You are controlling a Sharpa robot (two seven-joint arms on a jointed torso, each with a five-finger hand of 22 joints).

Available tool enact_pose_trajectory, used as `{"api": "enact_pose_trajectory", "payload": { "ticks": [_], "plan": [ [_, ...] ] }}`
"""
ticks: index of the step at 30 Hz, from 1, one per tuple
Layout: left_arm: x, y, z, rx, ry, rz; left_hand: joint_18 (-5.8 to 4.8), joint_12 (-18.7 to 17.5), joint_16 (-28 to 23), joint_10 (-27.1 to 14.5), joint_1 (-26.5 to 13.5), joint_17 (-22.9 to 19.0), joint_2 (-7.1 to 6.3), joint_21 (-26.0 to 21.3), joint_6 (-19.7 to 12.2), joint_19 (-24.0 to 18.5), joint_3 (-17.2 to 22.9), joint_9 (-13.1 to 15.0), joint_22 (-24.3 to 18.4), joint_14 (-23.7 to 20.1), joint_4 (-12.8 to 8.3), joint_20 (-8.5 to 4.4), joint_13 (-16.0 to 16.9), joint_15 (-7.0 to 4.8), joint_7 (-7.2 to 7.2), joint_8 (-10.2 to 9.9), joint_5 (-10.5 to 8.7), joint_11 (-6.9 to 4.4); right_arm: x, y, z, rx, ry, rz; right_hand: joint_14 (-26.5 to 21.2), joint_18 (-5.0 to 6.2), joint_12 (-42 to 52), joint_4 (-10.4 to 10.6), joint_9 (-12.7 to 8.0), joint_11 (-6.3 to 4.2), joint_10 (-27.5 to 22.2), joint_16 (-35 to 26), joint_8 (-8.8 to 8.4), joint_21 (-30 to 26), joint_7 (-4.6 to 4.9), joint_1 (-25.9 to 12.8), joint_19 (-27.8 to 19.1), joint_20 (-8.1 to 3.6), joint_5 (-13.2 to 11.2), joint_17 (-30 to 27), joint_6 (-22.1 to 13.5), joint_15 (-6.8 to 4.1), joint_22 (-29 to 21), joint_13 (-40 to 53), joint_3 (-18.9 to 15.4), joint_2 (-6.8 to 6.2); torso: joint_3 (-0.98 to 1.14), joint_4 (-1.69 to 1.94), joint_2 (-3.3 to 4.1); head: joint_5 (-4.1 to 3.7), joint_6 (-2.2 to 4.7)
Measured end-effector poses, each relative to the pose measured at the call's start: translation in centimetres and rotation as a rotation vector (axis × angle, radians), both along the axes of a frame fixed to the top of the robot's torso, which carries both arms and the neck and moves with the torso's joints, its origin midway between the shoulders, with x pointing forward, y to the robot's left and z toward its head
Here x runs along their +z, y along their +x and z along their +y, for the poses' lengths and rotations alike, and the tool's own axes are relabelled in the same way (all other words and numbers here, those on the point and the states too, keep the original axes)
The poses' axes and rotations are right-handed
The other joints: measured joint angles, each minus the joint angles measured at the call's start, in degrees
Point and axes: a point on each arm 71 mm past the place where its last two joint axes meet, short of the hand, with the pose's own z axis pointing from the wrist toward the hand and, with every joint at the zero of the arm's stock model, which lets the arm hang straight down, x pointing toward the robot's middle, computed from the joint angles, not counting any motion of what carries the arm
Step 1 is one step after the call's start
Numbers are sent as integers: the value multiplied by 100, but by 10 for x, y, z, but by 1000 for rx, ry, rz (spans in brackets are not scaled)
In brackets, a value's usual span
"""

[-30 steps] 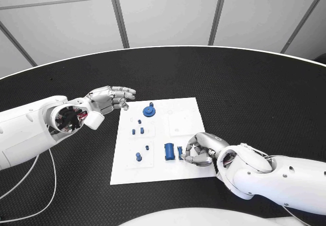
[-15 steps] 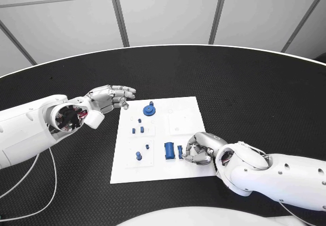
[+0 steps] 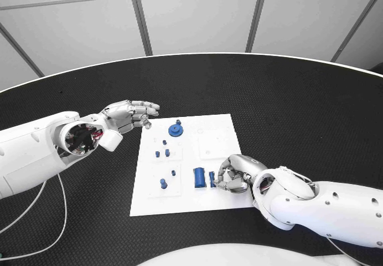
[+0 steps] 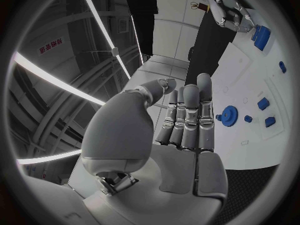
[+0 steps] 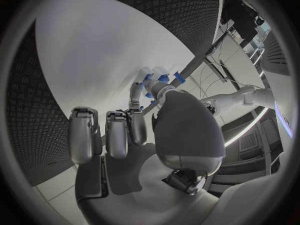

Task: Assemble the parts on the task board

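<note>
Head view looks down on a round black surface (image 3: 303,100) with a white task board (image 3: 217,202) at its middle. The right robot hand (image 3: 232,176) is held above the board near its right edge, fingers curled down around a small blue upright part (image 3: 211,178); whether the part is truly pinched cannot be told, since the fingers hide the contact. Just beside it, toward the board's centre, lies a larger blue block (image 3: 198,177). A blue gear (image 3: 175,131) sits near the board's far edge, and small blue pegs (image 3: 162,183) dot the left side. The left robot hand (image 3: 130,115) hovers just off the board's far left corner, released, fingers straight and together, holding nothing.

Likely risks: a shallow grasp could tip the upright part, or the curled fingers could knock the neighbouring block out of place.
</note>
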Motion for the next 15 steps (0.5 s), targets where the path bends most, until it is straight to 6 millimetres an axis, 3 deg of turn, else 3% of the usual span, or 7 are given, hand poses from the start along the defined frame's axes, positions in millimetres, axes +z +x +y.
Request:
{"api": "enact_pose_trajectory", "payload": {
  "ticks": [9,10,12,15],
  "plan": [
    [-1,2,-1,3,-1,-3,-1,0,0,0,0,-10,0,0,0,0,0,0,-7,-20,0,0,-7,20,0,0,0,0,11,-6,-8,6,119,-36,0,0,-156,64,-47,0,0,-16,-42,-166,17,-19,0,0,0,-1,-65,0,0,0,-64,-19,-6,-24,-25,-1,51],
    [-1,2,-2,4,-2,-3,0,0,0,0,0,-10,0,0,0,0,0,0,-7,-20,0,0,-6,20,0,0,0,0,12,-5,-10,3,145,-42,0,0,-301,84,-91,14,13,-84,-145,-365,62,-19,0,0,0,-1,-213,0,0,0,-84,-19,-10,-30,-33,-2,63],
    [-2,2,-2,7,-5,-6,0,0,0,0,0,-10,0,0,0,0,-11,0,-7,-20,11,0,-6,20,0,0,0,0,16,1,-15,-2,209,-59,7,33,-805,108,-196,162,-41,-291,-351,-978,186,43,-11,37,72,-1,-423,100,0,1,-108,-78,-17,-43,-52,-5,104],
    [-5,3,-2,20,-12,-7,0,0,0,0,-22,-10,22,-23,0,-15,-34,0,-12,-20,34,15,-6,20,0,0,0,0,19,16,-22,-14,314,-61,6,309,-2143,81,-314,309,-612,-848,-592,-2387,368,277,-82,184,140,-28,-639,244,0,-153,-133,-129,-34,-73,-94,1,178]
  ]
}}
